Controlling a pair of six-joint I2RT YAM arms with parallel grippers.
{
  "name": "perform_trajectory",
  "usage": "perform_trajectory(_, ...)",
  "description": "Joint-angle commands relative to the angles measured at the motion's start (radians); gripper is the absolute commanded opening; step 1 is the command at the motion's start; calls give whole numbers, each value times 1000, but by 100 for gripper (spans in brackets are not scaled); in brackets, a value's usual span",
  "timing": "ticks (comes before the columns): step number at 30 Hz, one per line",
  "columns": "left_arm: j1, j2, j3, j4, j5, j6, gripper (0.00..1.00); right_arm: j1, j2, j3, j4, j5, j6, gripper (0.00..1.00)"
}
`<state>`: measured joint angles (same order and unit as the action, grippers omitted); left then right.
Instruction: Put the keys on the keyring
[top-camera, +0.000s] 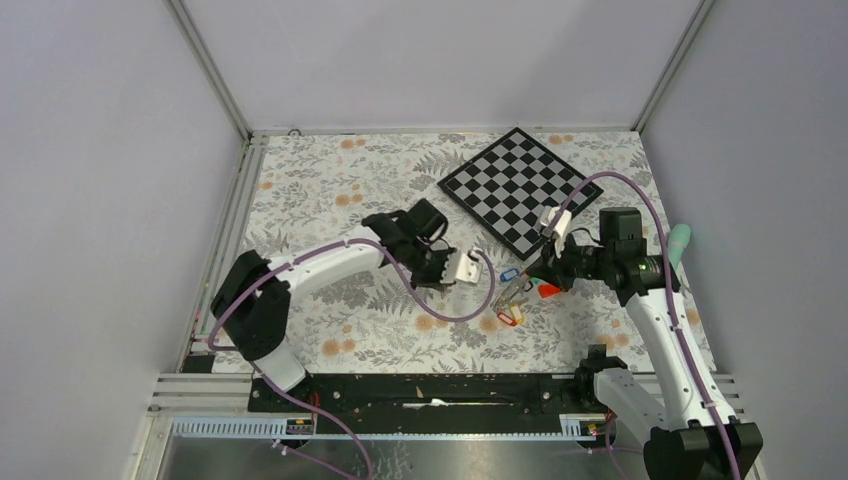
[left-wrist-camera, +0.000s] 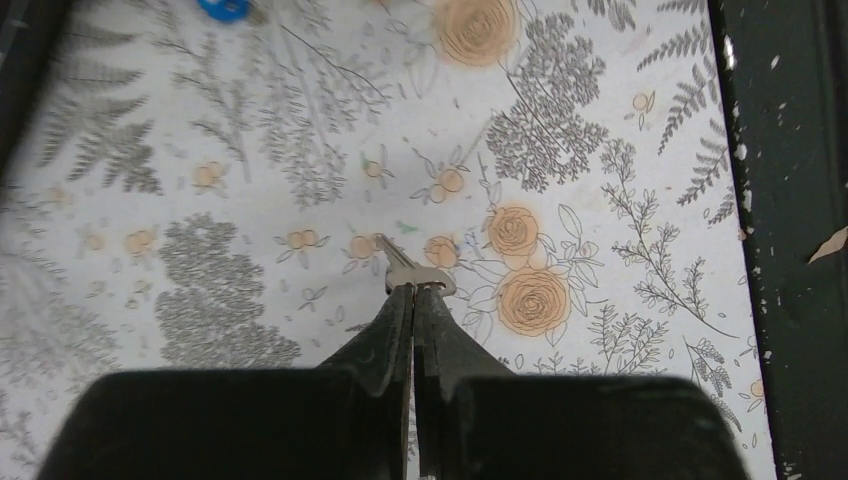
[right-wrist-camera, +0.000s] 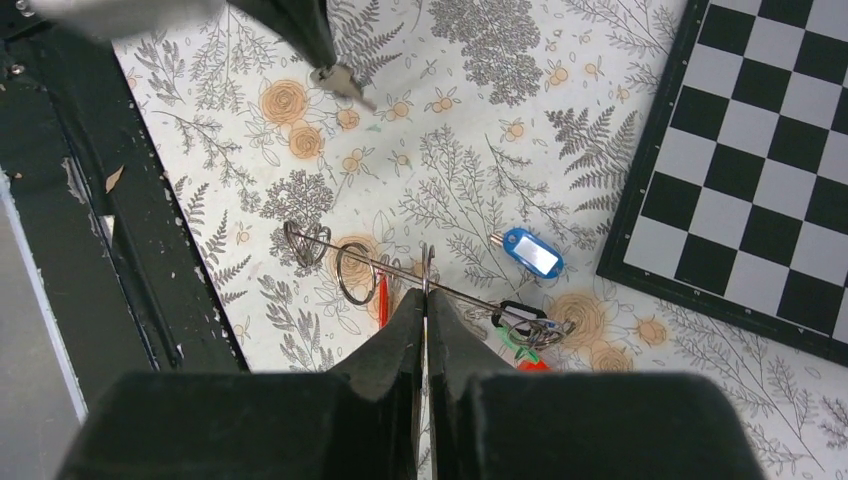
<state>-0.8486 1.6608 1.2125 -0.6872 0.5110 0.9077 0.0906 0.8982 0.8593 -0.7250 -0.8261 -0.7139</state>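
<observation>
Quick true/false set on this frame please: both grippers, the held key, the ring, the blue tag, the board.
1. The left gripper is shut on a metal key. True.
2. The right gripper is open. False: it is shut on a thin wire ring.
3. The blue tag lies on the board. False: it lies on the floral cloth, beside the board.
4. The held key is threaded on the ring. False: the right wrist view shows it well apart from the ring.
5. The board lies farther from the arm bases than the blue tag. True.
</observation>
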Motion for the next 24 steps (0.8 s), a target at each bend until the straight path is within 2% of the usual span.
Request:
perform_trajectory(1, 76, -99, 65, 18, 231, 17, 0, -2, 9, 30, 43, -106, -44, 0)
perform_trajectory(4, 113, -151, 43, 75, 316, 2, 0, 3, 22, 18, 67, -141, -51, 0)
perform_trajectory(8, 126, -204, -14, 173, 363, -32, 1, 26, 36, 0, 124, -166, -24, 0)
perform_trajectory(14, 131, -203, 15, 206, 412, -81, 0, 141, 78, 10, 169, -131, -33, 0)
perform_trajectory(24, 130, -197, 76, 151, 411, 66, 0, 266, 213, 50, 227, -227, -106, 0)
